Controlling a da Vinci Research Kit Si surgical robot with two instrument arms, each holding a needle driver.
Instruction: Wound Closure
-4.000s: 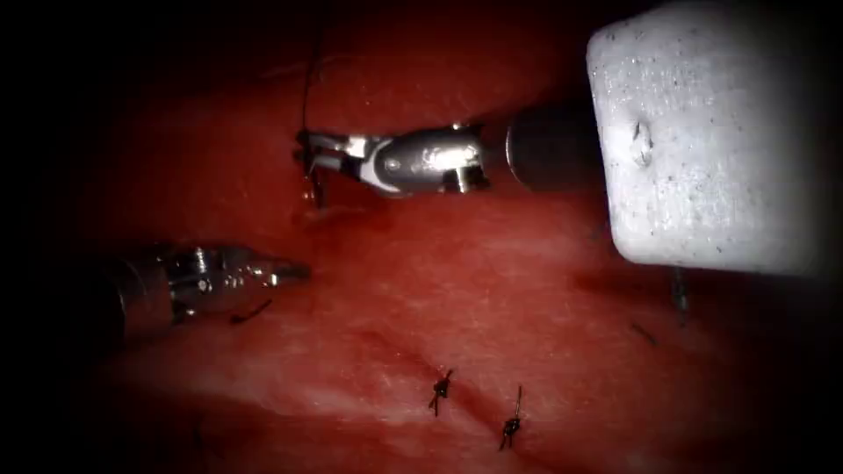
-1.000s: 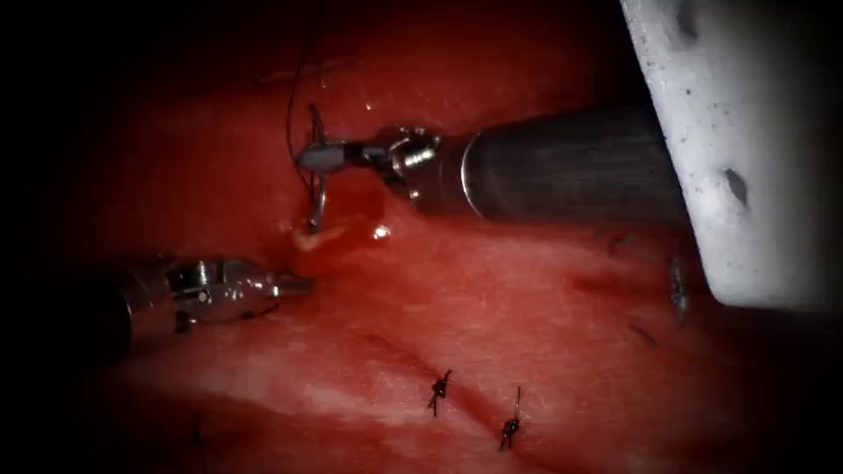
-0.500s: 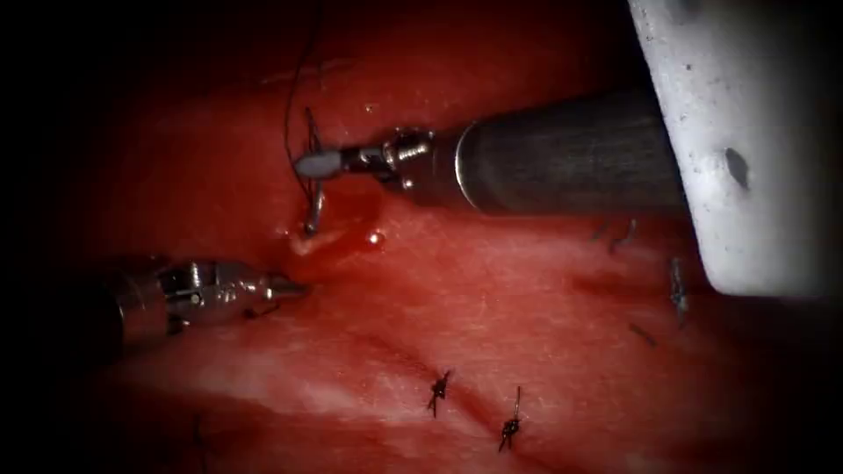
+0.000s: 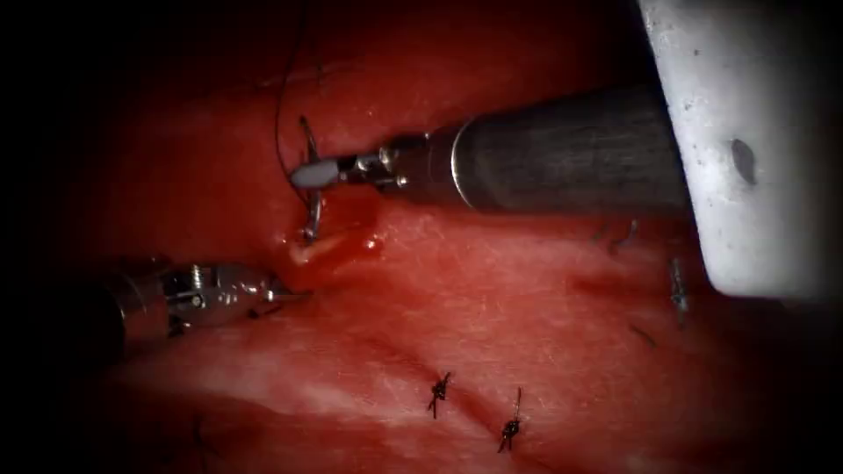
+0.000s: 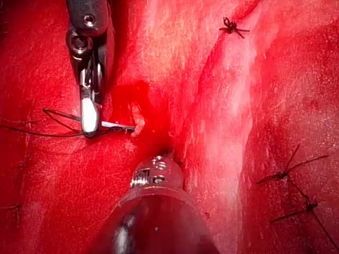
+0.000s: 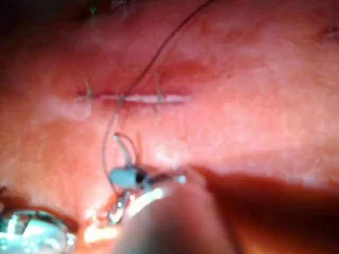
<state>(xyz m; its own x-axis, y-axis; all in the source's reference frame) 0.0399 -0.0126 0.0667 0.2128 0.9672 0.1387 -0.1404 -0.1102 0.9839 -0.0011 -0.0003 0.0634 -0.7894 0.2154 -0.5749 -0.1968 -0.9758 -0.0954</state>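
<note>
Needle clamped in the right end effector at the wound edge

Needle in the grip of the right end effector, jaws pressed together on it around the middle of its curve, shaft coming in from the right. One end of the needle rises above the jaws; the other runs down to the tissue and meets it at a pale, wet spot where red fluid has pooled. Whether the tip is buried there, I cannot tell. Thread trails from the needle and runs upward, away over the tissue.

Left end effector sits lower and to the left of the pool, just beside it, pointing right; it grips nothing I can make out, and whether its jaws are together or apart I cannot tell.

From the left wrist, the right tool shows with the needle sticking out sideways toward the red patch, thread looping off the other side. From the right wrist, the needle stands above the jaws and thread climbs away.

Two finished stitches sit knotted along the cut, further down. A white block fills the upper right, speckled, with no writing to read on it.
</note>
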